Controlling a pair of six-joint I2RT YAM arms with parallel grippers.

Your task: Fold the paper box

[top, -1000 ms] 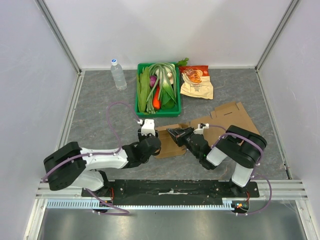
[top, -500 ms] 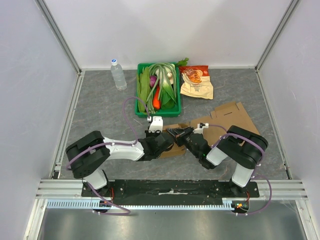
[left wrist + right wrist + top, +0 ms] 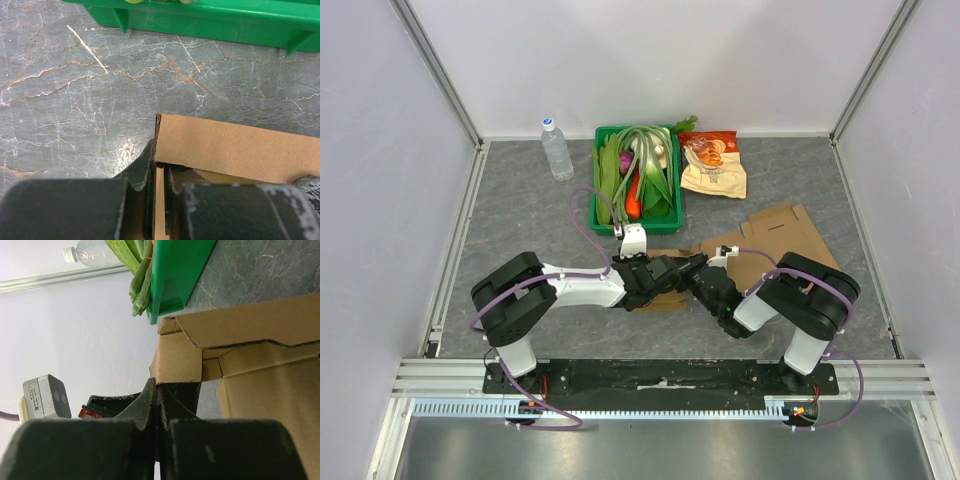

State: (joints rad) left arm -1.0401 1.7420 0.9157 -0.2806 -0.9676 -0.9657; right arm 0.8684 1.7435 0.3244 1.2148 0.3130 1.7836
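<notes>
Top view, box: the box (image 3: 782,238) lies on the table (image 3: 520,220) right of centre, mostly a flat cardboard sheet. Only its left end is lifted, where the two arms meet.
Top view, left gripper: the left gripper (image 3: 665,272) sits at the sheet's left end, tip to tip with the other one.
Top view, right gripper: the right gripper (image 3: 688,268) is at the same raised end, reaching in from the right.
Top view, rest: a crate (image 3: 636,227) of vegetables is just behind the box. A bottle (image 3: 556,148) and a bag (image 3: 712,165) stand farther back.
Left wrist, fingers: the fingers (image 3: 145,165) are clenched, with a thin strip of cardboard between them.
Left wrist, flap: a flap (image 3: 225,150) stands on edge just past the fingertips. Bare table lies between it and the crate (image 3: 210,20).
Right wrist, fingers: the fingers (image 3: 147,395) are pressed together and seem to pinch the lower edge of a small flap (image 3: 175,362).
Right wrist, box: larger panels (image 3: 270,405) stand upright beside that flap, with the crate (image 3: 175,275) behind them.
Done: judging from these views, one end is partly raised and both arms hold it.
Left: most of the sheet is not yet folded. No closed box shape shows, so the task looks early.
</notes>
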